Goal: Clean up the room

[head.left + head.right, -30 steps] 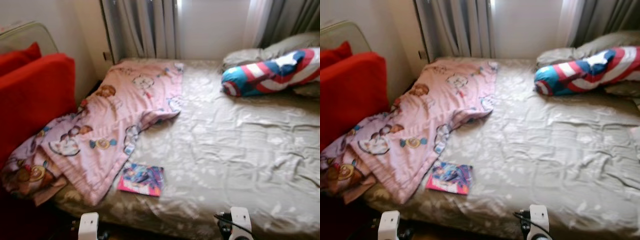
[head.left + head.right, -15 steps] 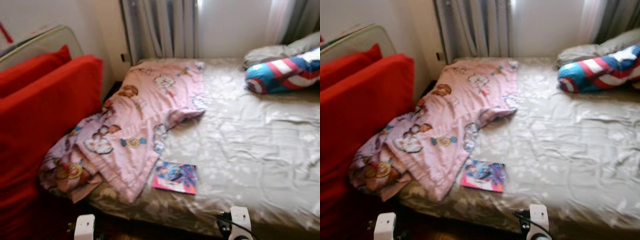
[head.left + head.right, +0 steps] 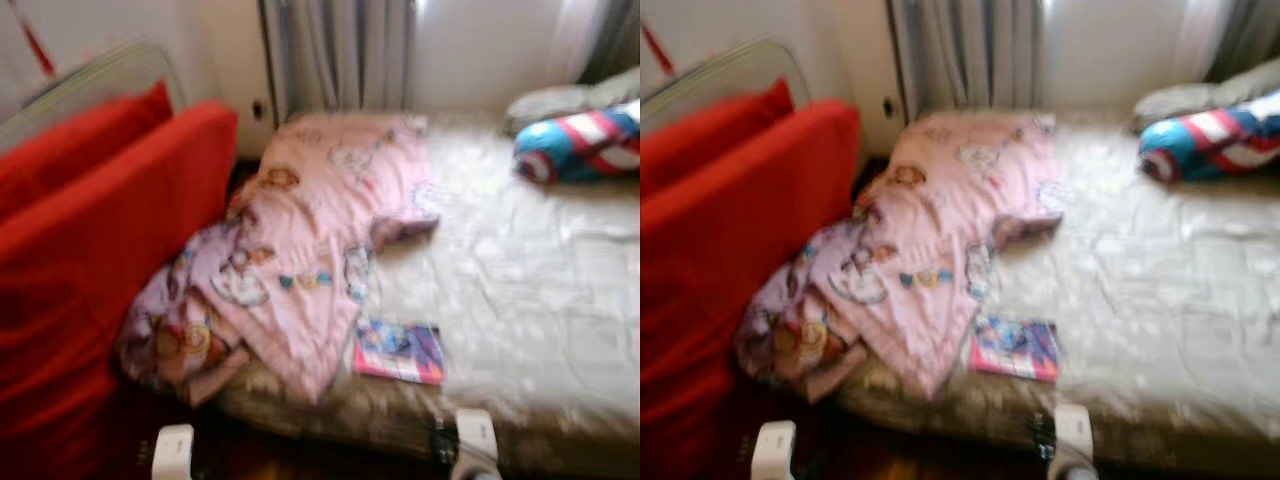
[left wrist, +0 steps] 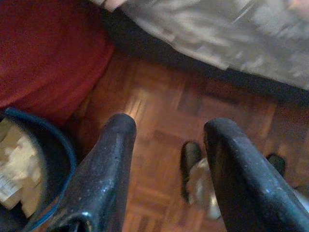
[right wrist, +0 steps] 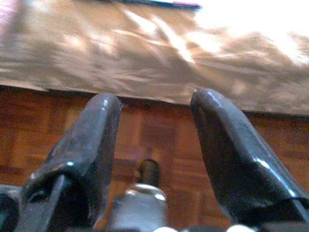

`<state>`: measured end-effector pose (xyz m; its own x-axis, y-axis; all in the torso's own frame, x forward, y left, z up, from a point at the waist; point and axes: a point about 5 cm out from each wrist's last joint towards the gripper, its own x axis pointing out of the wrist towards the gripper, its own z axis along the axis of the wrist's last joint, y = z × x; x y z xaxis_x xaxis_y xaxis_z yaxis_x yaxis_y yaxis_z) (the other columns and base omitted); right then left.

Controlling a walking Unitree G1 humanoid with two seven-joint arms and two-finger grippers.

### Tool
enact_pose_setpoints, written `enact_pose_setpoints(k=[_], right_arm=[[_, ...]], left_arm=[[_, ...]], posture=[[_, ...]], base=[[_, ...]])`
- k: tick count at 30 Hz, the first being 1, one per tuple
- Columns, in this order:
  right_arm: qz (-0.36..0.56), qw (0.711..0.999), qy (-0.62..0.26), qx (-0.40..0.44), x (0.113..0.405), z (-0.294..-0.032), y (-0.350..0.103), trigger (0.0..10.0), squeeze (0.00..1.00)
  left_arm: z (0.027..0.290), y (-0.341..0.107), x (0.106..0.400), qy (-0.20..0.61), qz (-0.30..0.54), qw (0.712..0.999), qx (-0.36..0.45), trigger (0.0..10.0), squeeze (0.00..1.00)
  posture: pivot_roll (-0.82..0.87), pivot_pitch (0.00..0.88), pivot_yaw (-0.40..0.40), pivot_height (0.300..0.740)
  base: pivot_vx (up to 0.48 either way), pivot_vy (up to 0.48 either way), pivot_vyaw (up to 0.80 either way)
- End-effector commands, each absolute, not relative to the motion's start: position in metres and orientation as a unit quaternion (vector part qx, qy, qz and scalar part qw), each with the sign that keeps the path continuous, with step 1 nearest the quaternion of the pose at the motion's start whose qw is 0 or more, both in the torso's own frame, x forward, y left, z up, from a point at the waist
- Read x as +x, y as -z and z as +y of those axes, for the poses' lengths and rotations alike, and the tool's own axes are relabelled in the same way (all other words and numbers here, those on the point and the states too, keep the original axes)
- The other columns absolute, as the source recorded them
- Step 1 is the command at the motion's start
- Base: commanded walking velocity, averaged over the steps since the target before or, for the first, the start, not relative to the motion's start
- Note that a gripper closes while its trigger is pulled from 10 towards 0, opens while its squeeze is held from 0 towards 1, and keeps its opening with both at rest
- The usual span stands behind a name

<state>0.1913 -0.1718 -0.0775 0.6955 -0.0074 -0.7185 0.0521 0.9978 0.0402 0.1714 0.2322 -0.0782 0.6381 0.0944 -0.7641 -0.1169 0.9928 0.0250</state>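
Both claws are hanging low over the reddish parquet floor (image 4: 159, 121) in front of the bed, the left claw (image 4: 169, 128) and the right claw (image 5: 154, 104) each standing wide open and gripping nothing. A thin pink-and-blue picture book (image 3: 400, 352) is lying flat near the front edge of the beige-sheeted bed (image 3: 520, 280), its long axis running along that edge. Just beside its left end, a crumpled pink cartoon-print blanket (image 3: 310, 240) is spilling over the bed's front-left corner.

Rumpled pink cartoon-print blanket (image 3: 320, 240) heaped over bed's left side, lower end spilling off the mattress corner beside the red cushion, colourful pink-edged book (image 3: 399, 352) lying flat on the beige sheet near front edge, just beside blanket's hem
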Motion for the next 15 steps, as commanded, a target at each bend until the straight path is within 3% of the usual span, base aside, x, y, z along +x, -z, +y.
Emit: enact_pose_setpoints(k=[1, 4, 13, 15], right_arm=[[0.389, 0.92, 0.023, 0.026, 0.191, -0.178, 0.077, 10.0, 0.0], [0.389, 0.921, 0.023, 0.026, 0.191, -0.178, 0.077, 10.0, 0.0], [0.387, 0.922, 0.022, 0.025, 0.193, -0.178, 0.076, 10.0, 0.0], [0.386, 0.922, 0.022, 0.026, 0.193, -0.177, 0.076, 10.0, 0.0]], left_arm=[[0.224, 0.079, 0.174, -0.049, 0.425, 0.904, -0.008, 10.0, 0.0], [0.216, 0.079, 0.178, -0.042, 0.422, 0.906, -0.002, 10.0, 0.0], [0.205, 0.075, 0.192, -0.036, 0.415, 0.909, -0.002, 10.0, 0.0], [0.205, 0.075, 0.192, -0.036, 0.414, 0.91, -0.003, 10.0, 0.0]], posture=[[-0.03, 0.0, 0.049, 0.74], [-0.03, 0.0, 0.048, 0.74], [-0.03, 0.0, 0.046, 0.74], [-0.03, 0.0, 0.046, 0.74]], base=[[0.0, 0.0, 0.0], [0.0, 0.0, 0.0], [0.0, -0.382, 0.0], [0.0, 0.0, 0.0]])
